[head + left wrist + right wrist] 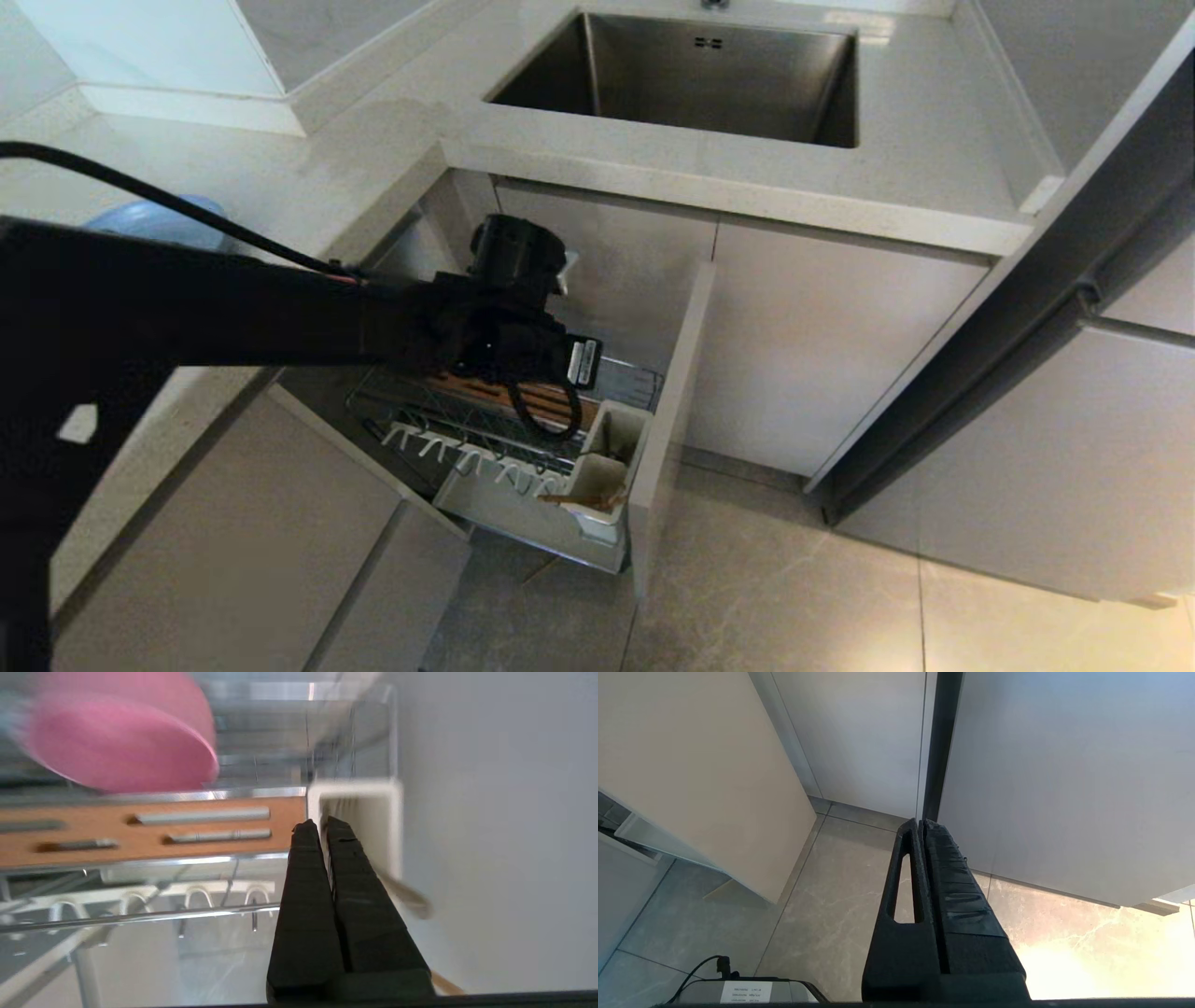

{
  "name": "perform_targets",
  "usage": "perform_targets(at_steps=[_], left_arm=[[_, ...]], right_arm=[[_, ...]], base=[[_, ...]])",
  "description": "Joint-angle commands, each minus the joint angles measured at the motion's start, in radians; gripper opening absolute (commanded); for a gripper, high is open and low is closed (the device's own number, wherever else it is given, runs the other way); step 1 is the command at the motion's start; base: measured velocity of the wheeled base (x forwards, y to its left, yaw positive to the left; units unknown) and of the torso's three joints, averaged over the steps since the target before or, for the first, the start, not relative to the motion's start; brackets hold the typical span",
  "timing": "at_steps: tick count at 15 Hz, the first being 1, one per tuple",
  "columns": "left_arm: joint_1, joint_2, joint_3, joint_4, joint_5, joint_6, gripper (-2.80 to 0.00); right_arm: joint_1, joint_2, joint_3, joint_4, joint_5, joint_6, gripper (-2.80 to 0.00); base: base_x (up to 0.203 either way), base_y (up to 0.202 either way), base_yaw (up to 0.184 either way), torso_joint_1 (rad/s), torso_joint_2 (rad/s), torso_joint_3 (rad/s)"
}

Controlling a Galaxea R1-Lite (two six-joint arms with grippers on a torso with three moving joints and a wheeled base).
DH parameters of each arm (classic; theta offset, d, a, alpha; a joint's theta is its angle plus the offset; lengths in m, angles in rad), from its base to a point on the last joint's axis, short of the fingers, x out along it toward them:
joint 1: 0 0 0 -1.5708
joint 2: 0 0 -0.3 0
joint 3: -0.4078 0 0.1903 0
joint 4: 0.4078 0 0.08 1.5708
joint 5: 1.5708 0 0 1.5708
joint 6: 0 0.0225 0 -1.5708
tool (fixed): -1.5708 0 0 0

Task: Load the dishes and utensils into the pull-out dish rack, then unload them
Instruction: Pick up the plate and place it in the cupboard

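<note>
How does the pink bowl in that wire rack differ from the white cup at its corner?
The pink bowl is round and wide; the white cup is boxy and narrow. The bowl looks empty and sits behind the wooden strip, while the cup sits at the strip's end and holds utensils. Both sit in the pull-out dish rack.

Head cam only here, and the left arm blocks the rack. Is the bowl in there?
Observer: Yes, the pink bowl sits in the wire rack, beyond the wooden strip.
Operator: Left pincer?
Observer: The left pincer is shut, tips by the white utensil cup rim.
Operator: Right arm? Not in my view.
Observer: The right pincer is shut, parked low over the floor tiles beside cabinet doors.
</note>
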Motion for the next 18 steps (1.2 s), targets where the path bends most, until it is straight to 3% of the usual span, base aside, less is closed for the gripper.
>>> perform_targets(at_steps=[1,11,13,15,18], left_arm=[[-0.001,-0.091,0.003,0.001,0.005,-0.006,-2.8],[0.001,-0.423,0.032,0.002,0.172,-0.005,-2.8],[0.004,-0.474,0.02,0.001,0.233,0.001,-2.8],[0.033,-0.512,0.002,0.0,0.317,0.019,-2.8],[0.103,-0.549,-0.032,0.0,0.374,0.032,-2.8]], right_arm=[[0.0,0.0,0.008,0.0,0.0,0.0,-2.8],[0.0,0.0,0.009,0.0,0.0,0.0,-2.8],[0.0,0.0,0.009,0.0,0.0,0.0,-2.8],[0.0,0.0,0.008,0.0,0.0,0.0,-2.8],[0.0,0.0,0.008,0.0,0.0,0.0,-2.8]], base=[[0.0,0.0,0.0,0.0,0.0,0.0],[0.0,0.0,0.0,0.0,0.0,0.0],[0.0,0.0,0.0,0.0,0.0,0.0],[0.0,0.0,0.0,0.0,0.0,0.0],[0.0,0.0,0.0,0.0,0.0,0.0]])
